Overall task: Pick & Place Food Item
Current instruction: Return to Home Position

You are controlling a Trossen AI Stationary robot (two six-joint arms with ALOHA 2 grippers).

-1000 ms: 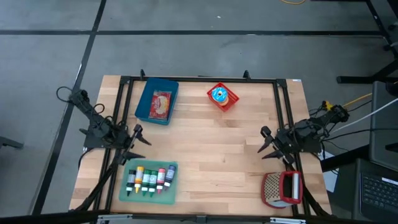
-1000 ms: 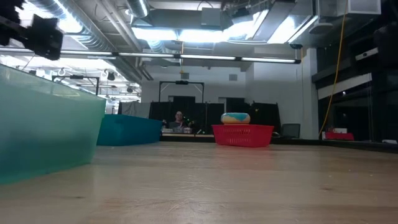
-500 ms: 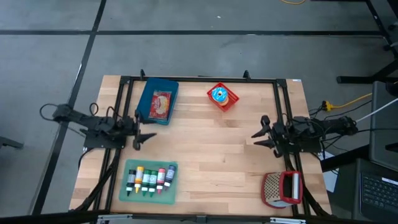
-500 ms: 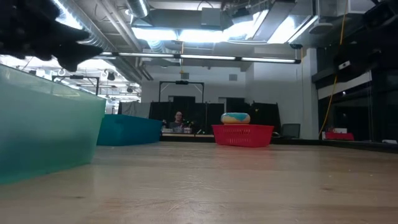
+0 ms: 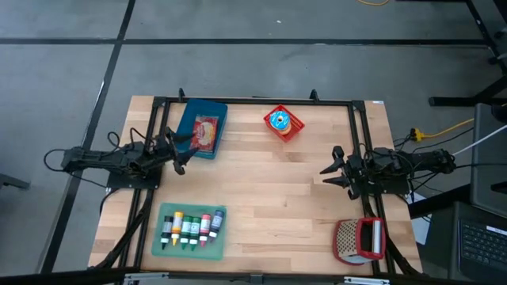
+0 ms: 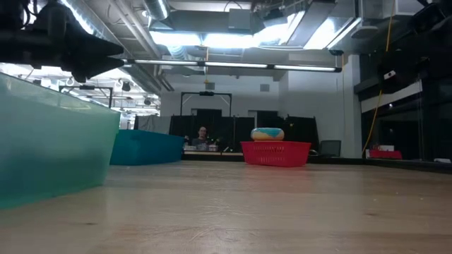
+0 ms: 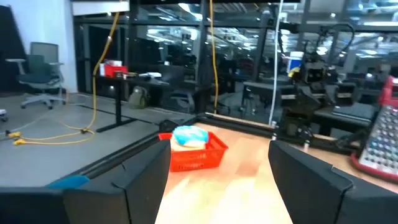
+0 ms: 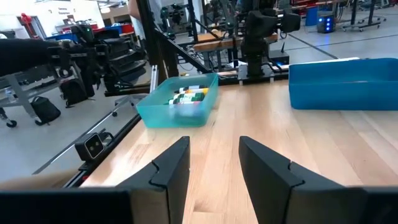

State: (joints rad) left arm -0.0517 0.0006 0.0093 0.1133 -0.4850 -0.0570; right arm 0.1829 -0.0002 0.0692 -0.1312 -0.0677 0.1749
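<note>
Pale wood tabletop (image 5: 269,198) under workshop lights: my left gripper (image 5: 181,155) hangs above the table's left side with its two fingers spread wide and nothing between them. It sits just off the near left corner of the blue bin (image 5: 184,119), between that bin and the green bin (image 5: 194,252) at the near left. My right gripper (image 5: 331,168) hovers over the right side of the table, pointing inward, with its fingers likewise parted and empty.

The food colouring bottles (image 5: 190,228) lie side by side in a row inside the green bin, well apart from both grippers. The right wrist view shows them across the table, their caps just above the bin's wall.

A red packet (image 5: 206,131) lies in the blue bin at the far left. To its right, at the far middle, stands the red basket (image 5: 295,127), holding a round blue-and-yellow item (image 5: 278,120). A red-and-silver grater (image 5: 358,240) lies at the near right corner.

In the low view, the left arm (image 6: 63,42) shows as a dark shape high above the green bin's wall. A person (image 6: 203,134) is visible far back in the room.
</note>
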